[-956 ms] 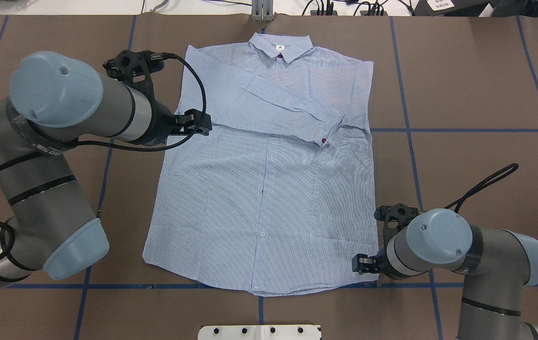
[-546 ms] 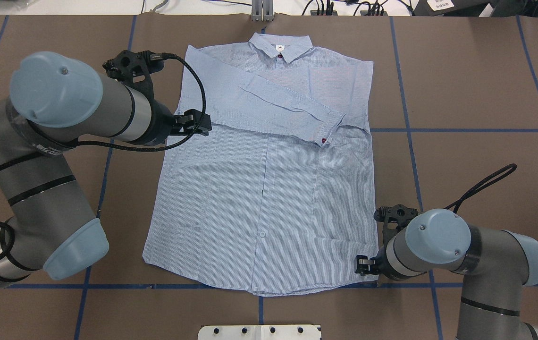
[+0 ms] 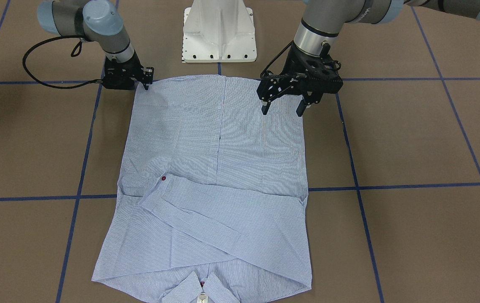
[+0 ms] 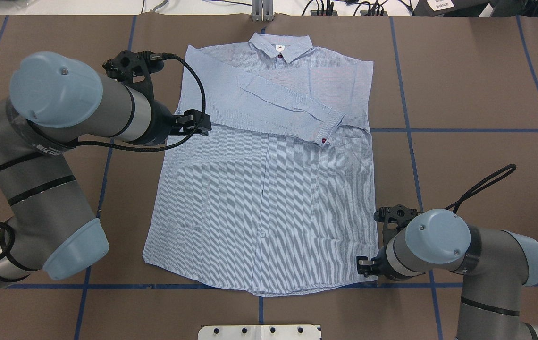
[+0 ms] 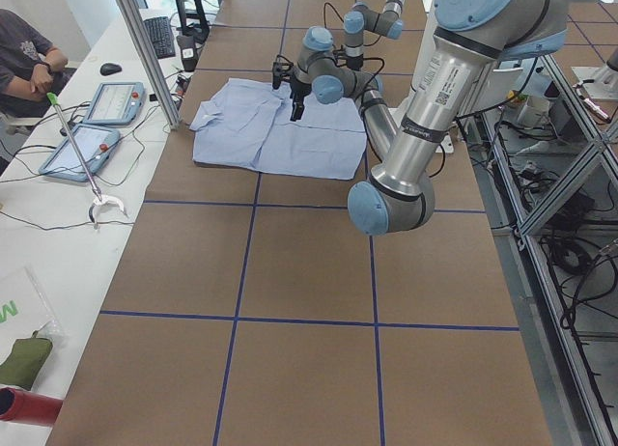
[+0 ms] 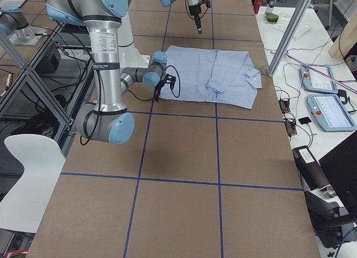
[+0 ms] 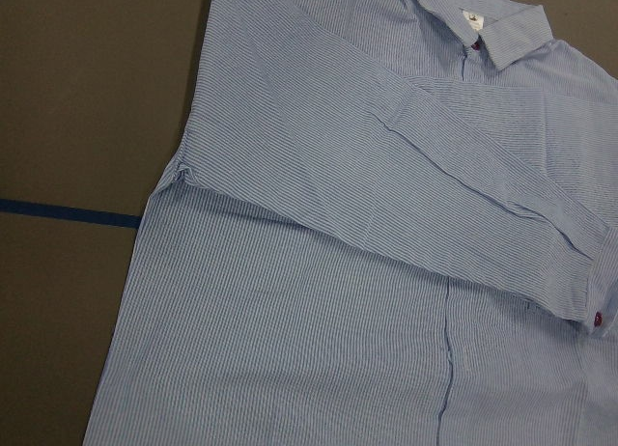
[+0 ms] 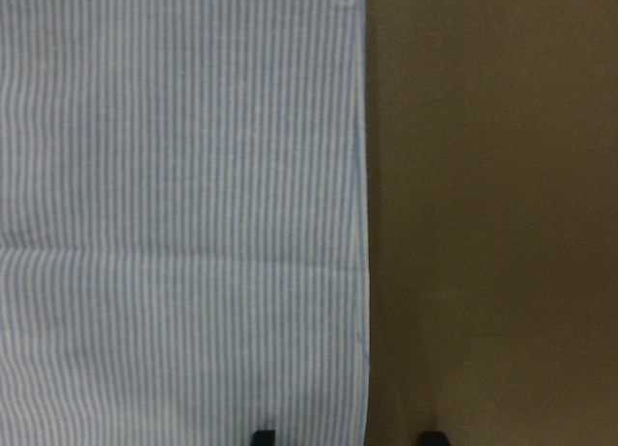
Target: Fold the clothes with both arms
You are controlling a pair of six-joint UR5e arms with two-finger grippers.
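Found the shirt (image 4: 269,198) flat on the desk (image 4: 462,94), collar (image 4: 281,47) at 12 o'clock, sleeve (image 4: 273,106) folded across chest. Noted left jaws wide above its 10 o'clock edge, right jaws spread astride the 5 o'clock edge. Could lose that edge to a shallow bite, or drag the sleeve askew by lifting unevenly.

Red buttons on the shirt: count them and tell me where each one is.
2. The collar button at the neck; the cuff button on the sleeve folded across the chest. More may hide under that sleeve.
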